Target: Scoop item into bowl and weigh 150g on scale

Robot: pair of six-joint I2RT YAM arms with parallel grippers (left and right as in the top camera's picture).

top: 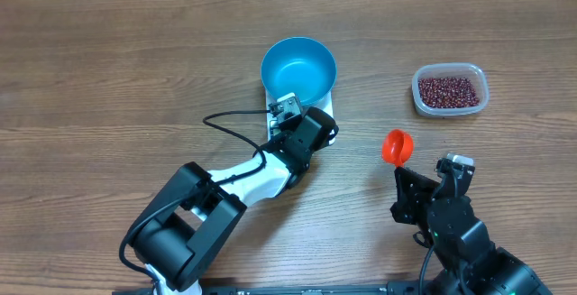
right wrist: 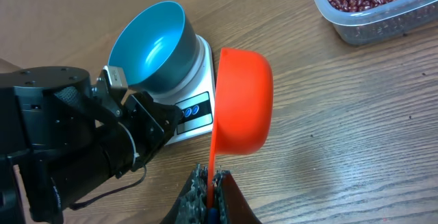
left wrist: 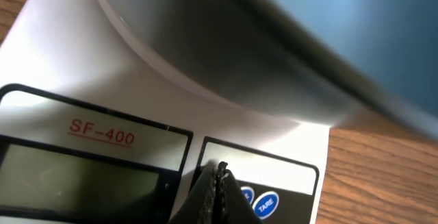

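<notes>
Beans (top: 448, 91): none in the bowl, all in the tub at far right; scooping not begun, by my reading

Left gripper (left wrist: 220, 175): jaws closed tip to tip, nothing held. Tips sit over the button panel of the scale (left wrist: 61, 66), just beside the TARE button (left wrist: 265, 203); contact with the panel cannot be told.

Bowl (top: 298, 68): blue, upright, centred on the scale, inside bare.

Scoop (right wrist: 243, 101): orange, right of the scale and apart from it, above the table (top: 90, 60). No beans seen in it.

Right gripper (right wrist: 211, 183): clamped on the thin end of the scoop handle.

Tub (top: 416, 89): clear plastic, well apart from the scale.

Risks
- Left gripper leaning on the scale during weighing would falsify the reading; a stray press could re-zero it midway
- Left arm close to the bowl: a sideways move could shove bowl or scale
- Scoop held only at the handle tip: it may twist under load and spill beans on the table
- Beans pour in a rush, so the target is easy to overshoot; last additions should be small
</notes>
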